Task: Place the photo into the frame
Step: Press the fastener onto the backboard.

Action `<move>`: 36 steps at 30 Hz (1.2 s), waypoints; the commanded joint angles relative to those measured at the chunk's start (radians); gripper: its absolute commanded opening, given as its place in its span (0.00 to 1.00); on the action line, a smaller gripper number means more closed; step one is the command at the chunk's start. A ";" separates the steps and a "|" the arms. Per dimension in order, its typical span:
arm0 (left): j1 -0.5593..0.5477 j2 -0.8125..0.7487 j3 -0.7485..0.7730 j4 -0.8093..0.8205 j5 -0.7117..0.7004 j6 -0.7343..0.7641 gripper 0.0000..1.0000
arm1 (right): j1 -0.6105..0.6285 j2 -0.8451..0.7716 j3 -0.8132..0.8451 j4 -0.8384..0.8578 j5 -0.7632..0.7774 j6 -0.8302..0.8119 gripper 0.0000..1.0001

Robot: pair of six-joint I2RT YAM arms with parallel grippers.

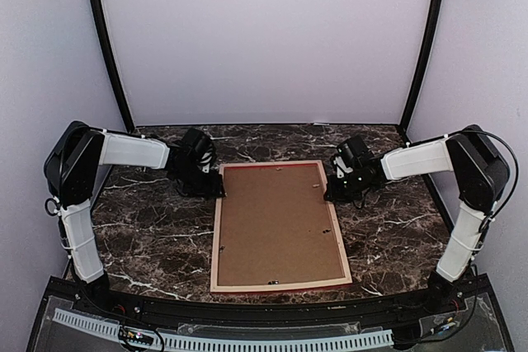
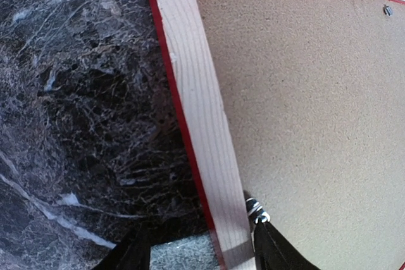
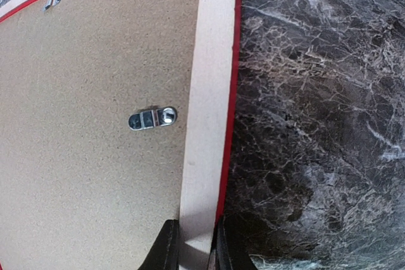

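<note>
The frame (image 1: pixel 216 237) lies face down in the middle of the table, pale wood back up, with red showing along its edges. A plain brown backing board (image 1: pixel 276 220) fills it. The photo is hidden. My left gripper (image 1: pixel 206 180) is at the frame's far left corner. In the left wrist view it (image 2: pixel 202 251) is open and straddles the left rail (image 2: pixel 202 112), one finger beside a small metal tab (image 2: pixel 256 210). My right gripper (image 1: pixel 337 187) is at the far right rail. In the right wrist view it (image 3: pixel 195 248) is shut on that rail (image 3: pixel 209 93).
The dark marble tabletop (image 1: pixel 148 228) lies on both sides of the frame. A metal turn clip (image 3: pixel 152 118) sits on the backing board (image 3: pixel 82 156) beside the right rail. White walls enclose the back and sides. A black ledge with a white strip (image 1: pixel 247 342) runs along the near edge.
</note>
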 commanded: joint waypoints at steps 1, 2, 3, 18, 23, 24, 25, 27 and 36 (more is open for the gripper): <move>0.007 -0.031 -0.010 -0.045 -0.007 0.024 0.58 | 0.006 0.025 -0.037 -0.029 -0.048 -0.016 0.04; 0.007 -0.029 -0.001 -0.044 0.003 0.025 0.58 | 0.006 0.025 -0.039 -0.027 -0.049 -0.014 0.04; 0.007 -0.025 0.003 -0.042 0.008 0.028 0.58 | 0.005 0.025 -0.040 -0.025 -0.051 -0.012 0.04; -0.005 0.041 0.093 -0.142 -0.074 0.062 0.47 | 0.006 0.032 -0.032 -0.022 -0.058 -0.013 0.04; -0.008 0.065 0.107 -0.143 -0.078 0.067 0.47 | 0.006 0.038 -0.024 -0.024 -0.059 -0.016 0.04; -0.009 0.073 0.109 -0.143 -0.079 0.069 0.47 | 0.006 0.039 -0.022 -0.025 -0.060 -0.016 0.04; -0.009 0.078 0.112 -0.144 -0.081 0.069 0.47 | 0.006 0.039 -0.021 -0.025 -0.060 -0.016 0.04; -0.010 0.085 0.116 -0.145 -0.085 0.072 0.47 | 0.006 0.040 -0.020 -0.027 -0.059 -0.015 0.04; -0.014 0.109 0.131 -0.126 -0.091 0.079 0.48 | 0.006 0.049 -0.020 -0.020 -0.063 -0.014 0.04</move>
